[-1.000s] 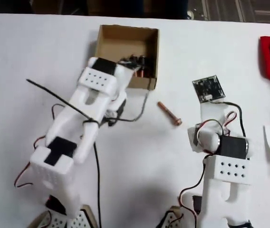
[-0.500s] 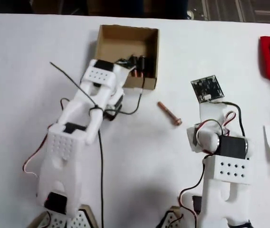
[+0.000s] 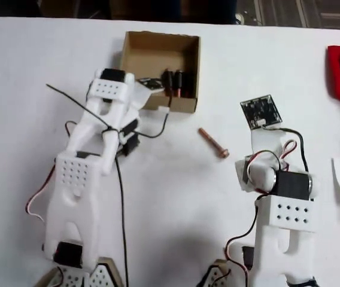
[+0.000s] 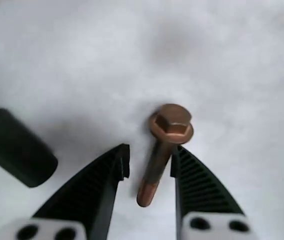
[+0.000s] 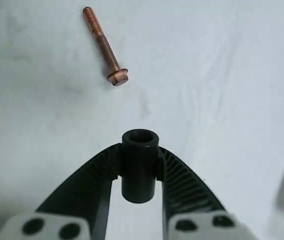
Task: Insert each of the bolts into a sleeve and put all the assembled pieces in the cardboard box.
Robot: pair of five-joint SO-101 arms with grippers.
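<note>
At left: stretches out toward the box (image 3: pixel 158 37) front wall, with left gripper (image 4: pixel 149 152) part open astride a bolt (image 4: pixel 171 122) tilted head up, near a loose sleeve (image 4: pixel 17 147). At right: sits folded back, with right gripper (image 5: pixel 139 155) clamped tight on a sleeve (image 5: pixel 140 175) held end-on, facing a second bolt (image 5: pixel 104 45) lying apart ahead.

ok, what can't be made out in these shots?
- High view: contents of brown cardboard box, too small to count; white left arm covers its near corner.
- High view: right gripper, under its own arm.
- Left wrist view: black cylindrical sleeve, cut by the frame edge.
</note>
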